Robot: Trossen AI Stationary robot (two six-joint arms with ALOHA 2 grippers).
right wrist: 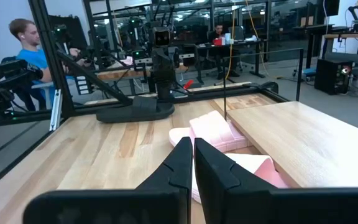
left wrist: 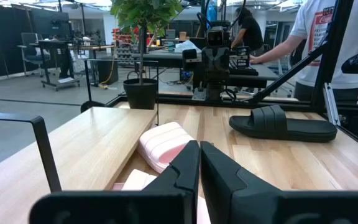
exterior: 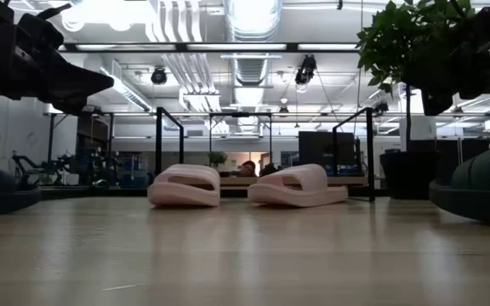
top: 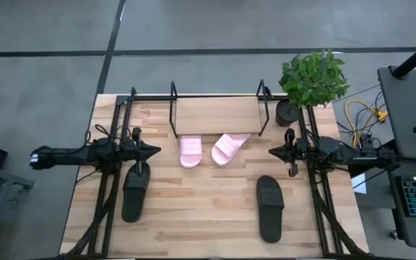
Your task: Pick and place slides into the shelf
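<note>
Wooden desk (top: 215,209), seen from above: the shelf (top: 219,112) stands at the far edge, a rack of thin black bars over a light wooden board, and it holds no footwear.

Two light pink slides lie on the desk just in front of the shelf's board. The left pink slide (top: 191,152) lies roughly square to the shelf. The right pink slide (top: 229,148) is angled, its far end at or over the board's front edge. The two sit close together but apart in the high view.

The left black slide (top: 135,191) lies near the left side of the desk, beneath and just in front of the left arm. The right black slide (top: 269,207) lies right of centre, nearer the front edge and well apart from the pink pair.

Left pincer (top: 152,151): hovering above the desk beside the left pink slide, pointing toward the centre. Its own wrist view shows the fingers (left wrist: 185,171) pressed together with only a thin slit between them, gripping nothing.

Right pincer (top: 273,152): hovering opposite, beside the right pink slide, pointing toward the centre. Its fingers (right wrist: 213,168) are likewise closed together and empty.

A potted plant (top: 311,81) stands at the far right corner by the shelf. People are visible in the room beyond; one wears a white shirt with red print (left wrist: 319,18), not legible. No other readable labels or brands.
</note>
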